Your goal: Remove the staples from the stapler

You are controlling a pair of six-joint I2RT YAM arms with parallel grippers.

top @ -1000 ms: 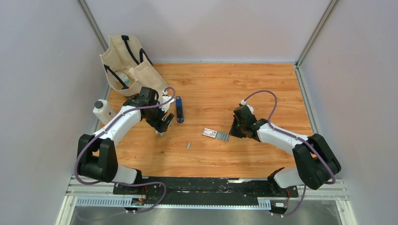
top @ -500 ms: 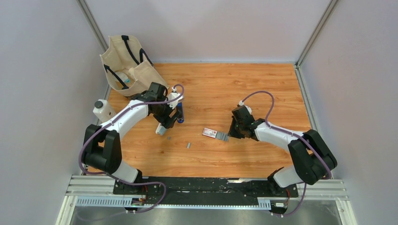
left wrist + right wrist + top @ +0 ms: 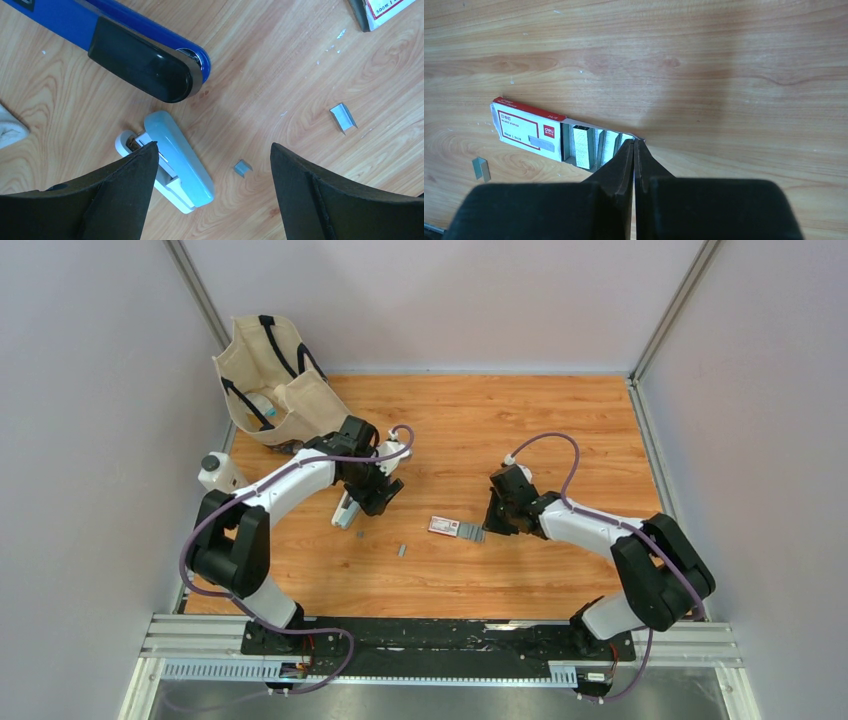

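Note:
A dark blue stapler lies on the wooden table, with a small light-blue stapler beside it. In the top view my left arm hides the dark blue one. My left gripper hovers open over both, holding nothing. Two short strips of staples lie loose on the wood. My right gripper is shut, its tips at the end of the open tray of the red-and-white box. Staple strips lie in that tray. I cannot tell whether the tips pinch the tray's edge.
A canvas bag stands at the back left corner. Just inside the table's left edge stands a white bottle. Grey walls enclose the table on three sides. One of the loose staple strips lies near the box.
My left gripper has moved right and away from me, from beside the light-blue stapler to over the dark blue one. The right gripper and box have shifted slightly left.

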